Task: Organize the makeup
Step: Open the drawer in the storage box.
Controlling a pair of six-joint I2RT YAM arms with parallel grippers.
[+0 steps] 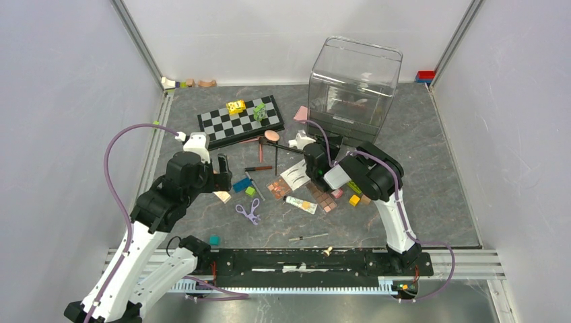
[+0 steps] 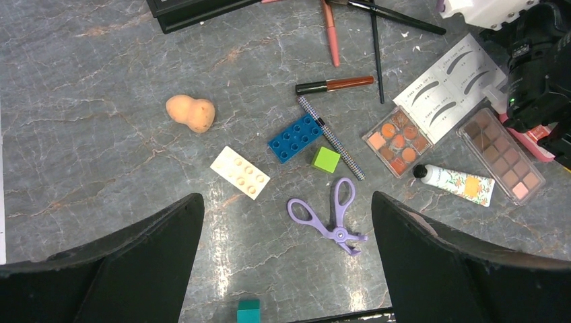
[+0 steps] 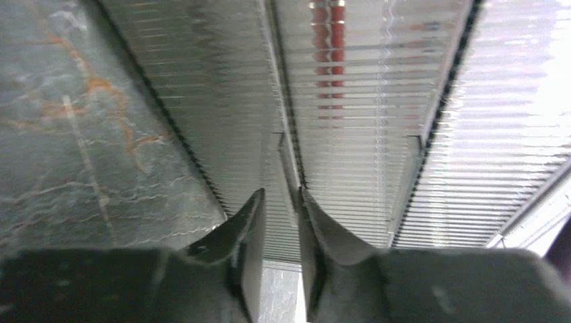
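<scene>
R gripper nearly closed round a thin rib of the clear ribbed plastic box, grip unclear. I'd centre b4 pulling. L gripper wide open, empty.

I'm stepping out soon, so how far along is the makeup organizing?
Barely begun. Done: only something reddish shows inside the clear organizer. In hand: right gripper nearly closed at its ribbed front; left gripper open, empty. Left: eyeshadow palette, tube, purple curler, sponge, brushes on the table.
</scene>
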